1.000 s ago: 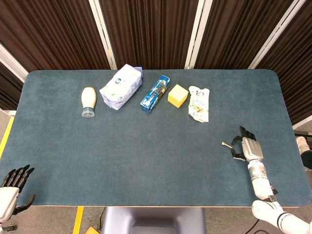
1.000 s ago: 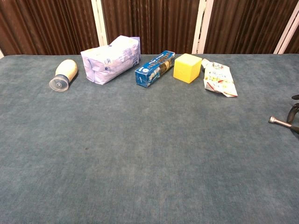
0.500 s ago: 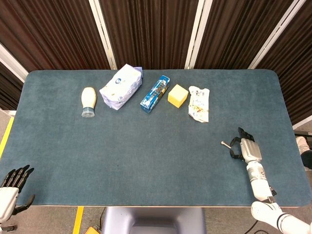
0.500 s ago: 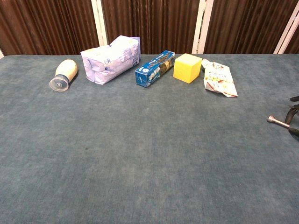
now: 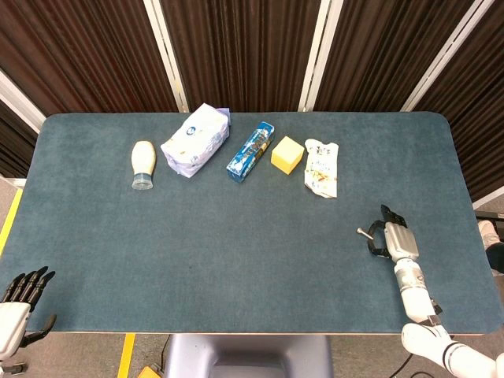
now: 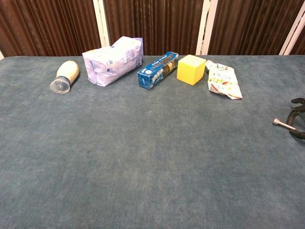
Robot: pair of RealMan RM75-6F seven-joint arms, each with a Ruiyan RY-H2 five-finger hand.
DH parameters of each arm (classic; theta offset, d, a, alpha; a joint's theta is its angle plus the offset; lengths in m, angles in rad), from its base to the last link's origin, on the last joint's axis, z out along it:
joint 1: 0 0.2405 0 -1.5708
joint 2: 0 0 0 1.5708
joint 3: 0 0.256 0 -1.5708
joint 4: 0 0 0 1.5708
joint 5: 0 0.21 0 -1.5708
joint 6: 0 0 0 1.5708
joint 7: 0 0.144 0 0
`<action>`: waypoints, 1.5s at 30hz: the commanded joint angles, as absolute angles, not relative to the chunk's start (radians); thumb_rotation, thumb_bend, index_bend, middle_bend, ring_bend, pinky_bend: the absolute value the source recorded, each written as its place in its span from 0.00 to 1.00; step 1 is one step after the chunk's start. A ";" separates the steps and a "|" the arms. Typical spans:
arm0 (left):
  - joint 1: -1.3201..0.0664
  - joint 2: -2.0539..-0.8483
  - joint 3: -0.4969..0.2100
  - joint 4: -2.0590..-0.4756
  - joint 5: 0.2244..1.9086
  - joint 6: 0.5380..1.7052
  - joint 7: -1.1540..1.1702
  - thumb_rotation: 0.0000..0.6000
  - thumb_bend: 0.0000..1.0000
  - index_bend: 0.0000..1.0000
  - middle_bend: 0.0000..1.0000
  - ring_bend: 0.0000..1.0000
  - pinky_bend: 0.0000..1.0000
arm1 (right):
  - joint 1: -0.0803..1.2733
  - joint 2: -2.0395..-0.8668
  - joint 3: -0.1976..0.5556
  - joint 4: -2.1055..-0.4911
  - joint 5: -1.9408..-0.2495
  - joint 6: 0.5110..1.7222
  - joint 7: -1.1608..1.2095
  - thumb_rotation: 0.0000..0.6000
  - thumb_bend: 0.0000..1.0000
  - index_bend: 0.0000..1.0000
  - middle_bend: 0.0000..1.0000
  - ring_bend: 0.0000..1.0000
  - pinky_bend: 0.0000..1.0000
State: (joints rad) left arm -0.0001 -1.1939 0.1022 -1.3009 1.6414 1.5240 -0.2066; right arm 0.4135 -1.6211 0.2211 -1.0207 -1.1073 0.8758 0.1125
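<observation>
1. The counter (image 5: 236, 260) is covered in blue-grey felt with rounded corners; its near and middle stretches lie bare, and all the goods sit in one row along the far edge.
2. The right hand (image 5: 395, 239) hovers low over the counter near the right edge, well apart from the row; its fingers (image 5: 379, 234) are curved around a small metal rod-like tool, whose end points left. In the chest view only the fingertips of this hand (image 6: 296, 121) show at the frame's right border.
3. The left hand (image 5: 20, 290) hovers at the near-left corner, above the counter, its dark fingers (image 5: 31, 279) spread apart and holding nothing.
4. Nearest the right hand is the crumpled white snack packet (image 5: 321, 167), lying flat at the right end of the row.
5. Just left of it stands a yellow block (image 5: 287, 154), then a blue box (image 5: 250, 151) lying lengthwise, just beside the block.
6. Further left lies a white and lilac soft pack (image 5: 196, 140).
7. A cream squeeze bottle (image 5: 142, 164) lies on its side at the row's left end, cap toward the near edge; its contents cannot be seen.
</observation>
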 commanded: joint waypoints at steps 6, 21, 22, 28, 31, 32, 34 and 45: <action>0.000 -1.193 0.103 -1.300 1.641 1.524 -0.209 1.00 0.40 0.00 0.00 0.00 0.05 | 0.415 -1.626 0.222 -1.016 -1.096 0.880 0.092 1.00 0.51 0.64 0.04 0.00 0.00; 0.000 -1.194 0.104 -1.303 1.641 1.521 -0.204 1.00 0.40 0.00 0.00 0.00 0.05 | 0.424 -1.576 0.200 -1.072 -1.134 0.973 -0.090 1.00 0.55 0.71 0.09 0.00 0.00; 0.000 -1.194 0.104 -1.302 1.641 1.521 -0.203 1.00 0.40 0.00 0.00 0.00 0.05 | 0.427 -1.569 0.197 -1.080 -1.134 0.978 -0.125 1.00 0.55 0.71 0.09 0.00 0.00; -0.001 -1.194 0.105 -1.304 1.643 1.519 -0.200 1.00 0.40 0.00 0.00 0.00 0.05 | 0.451 -1.523 0.197 -1.167 -1.085 0.994 -0.343 1.00 0.55 0.72 0.10 0.00 0.00; 0.000 -1.194 0.105 -1.305 1.644 1.521 -0.200 1.00 0.40 0.00 0.00 0.00 0.05 | 0.461 -1.508 0.198 -1.208 -1.038 0.987 -0.424 1.00 0.55 0.72 0.10 0.00 0.00; 0.000 -1.193 0.106 -1.305 1.645 1.522 -0.201 1.00 0.40 0.00 0.00 0.00 0.05 | 0.463 -1.506 0.197 -1.220 -1.022 0.986 -0.450 1.00 0.55 0.72 0.10 0.00 0.00; 0.000 -1.192 0.106 -1.305 1.645 1.523 -0.203 1.00 0.40 0.00 0.00 0.00 0.05 | 0.467 -1.505 0.194 -1.233 -1.001 0.988 -0.482 1.00 0.55 0.72 0.10 0.00 0.00; -0.001 -1.194 0.105 -1.303 1.644 1.521 -0.200 1.00 0.40 0.00 0.00 0.00 0.05 | 0.484 -1.503 0.183 -1.259 -0.938 0.996 -0.563 1.00 0.55 0.70 0.10 0.00 0.00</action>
State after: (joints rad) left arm -0.0006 -1.1935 0.1048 -1.3032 1.6440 1.5214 -0.2004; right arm 0.4834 -1.5034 0.1834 -1.2587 -0.9388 0.9954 -0.5621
